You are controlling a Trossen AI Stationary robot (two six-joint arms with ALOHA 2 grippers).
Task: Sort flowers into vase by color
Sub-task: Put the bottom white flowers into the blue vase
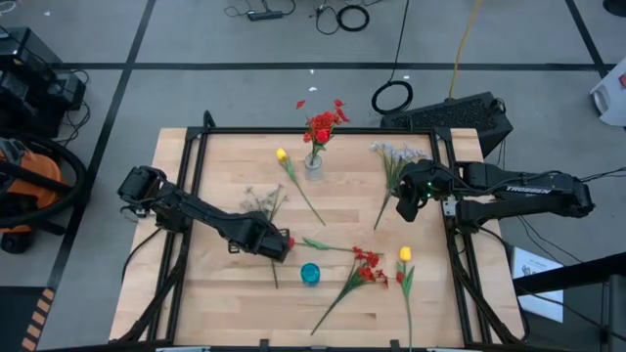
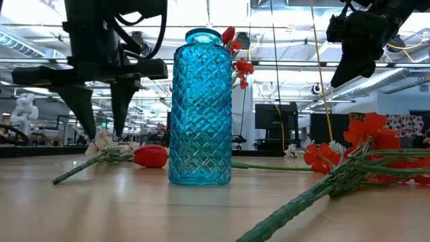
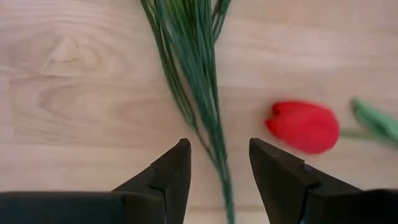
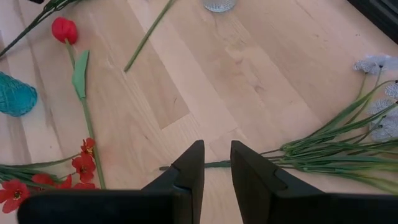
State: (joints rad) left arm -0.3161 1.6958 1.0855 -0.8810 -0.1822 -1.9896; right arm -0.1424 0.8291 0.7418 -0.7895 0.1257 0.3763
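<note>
Flowers scattered, left gripper astride a pale spray's stems

Wooden table (image 1: 225,284) seen from above. Left gripper (image 1: 277,246) sits low near table centre, fingers parted, with the thin green stems of a white-grey spray (image 1: 259,200) running between them; in the left wrist view the stems (image 3: 199,93) pass between the fingertips, not visibly pinched. Red tulip bud (image 3: 303,126) lies just beside that gripper, at its 3 o'clock in the high view.

Right gripper (image 1: 408,205) hovers at the table's 3 o'clock side, fingers slightly apart, holding nothing, above the stalks of a second white spray (image 1: 396,156).

Clear vase (image 1: 313,164) at 12 o'clock holds red blooms (image 1: 323,125). Blue vase (image 1: 310,275) stands at 6 o'clock, empty as far as can be seen. Yellow tulip (image 1: 283,156) lies just beside the clear vase at its 9 o'clock. Red spray (image 1: 367,266) and another yellow tulip (image 1: 405,256) lie toward 5 o'clock.
</note>
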